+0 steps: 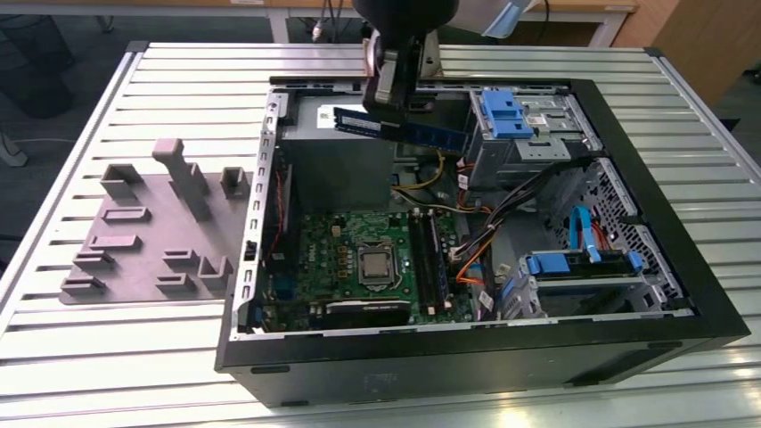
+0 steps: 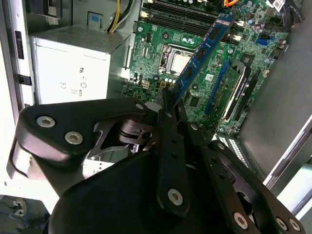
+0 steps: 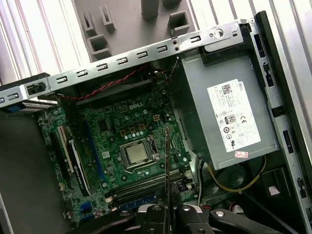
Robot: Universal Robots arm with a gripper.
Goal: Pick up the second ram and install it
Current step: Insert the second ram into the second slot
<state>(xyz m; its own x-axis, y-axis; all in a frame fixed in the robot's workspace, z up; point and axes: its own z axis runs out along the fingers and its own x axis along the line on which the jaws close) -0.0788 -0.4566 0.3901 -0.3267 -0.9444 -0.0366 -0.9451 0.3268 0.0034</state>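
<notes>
Aloft, the pincer [image 2: 168,100] clamps the second ram [image 2: 204,48] near the white-labelled power supply [image 3: 195,107].

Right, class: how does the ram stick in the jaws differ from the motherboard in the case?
The ram stick is narrow and blue; the motherboard is broad and green. The ram stick is held up by the gripper; the motherboard lies flat inside the case. Both are circuit boards.
</notes>
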